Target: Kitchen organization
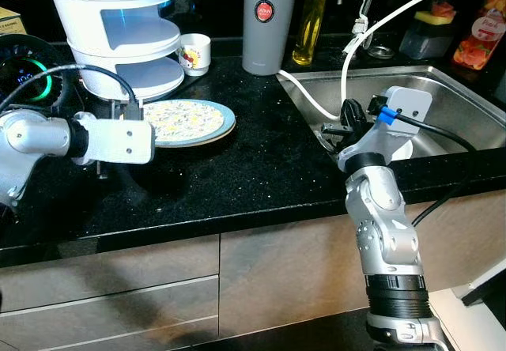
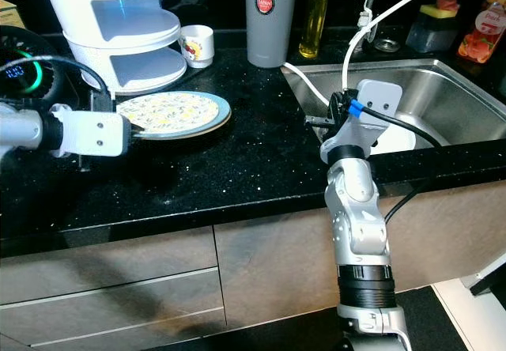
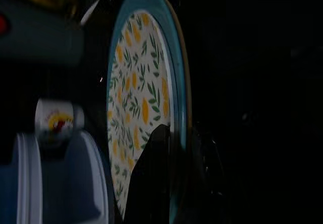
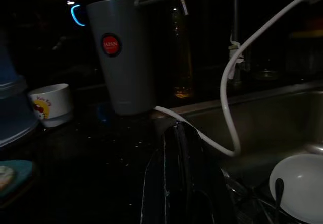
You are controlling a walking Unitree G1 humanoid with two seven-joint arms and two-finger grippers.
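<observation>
On the far left of the black counter stands a white tiered rack, and just in front of it is the flowered plate with a blue rim, held up off the stone. The left gripper reaches in from the left at the plate's near-left edge; the left wrist view shows one black finger over the patterned face and the other under the rim, so the fingers pinch the plate's edge. The step in hand looks like taking up the plate, likely to put it in the rack; the next move calls for a firm hold, a carry clear of the counter and a turn toward a rack shelf without knocking the small white cup just right of the rack. Farther right stand a tall grey tumbler and an oil bottle, then the steel sink with a white hose looping into it. The right gripper hangs at the sink's near-left corner, its fingers pressed together and holding nothing. The right wrist view adds a white bowl lying in the sink, which the arm mostly hides in the head views.
</observation>
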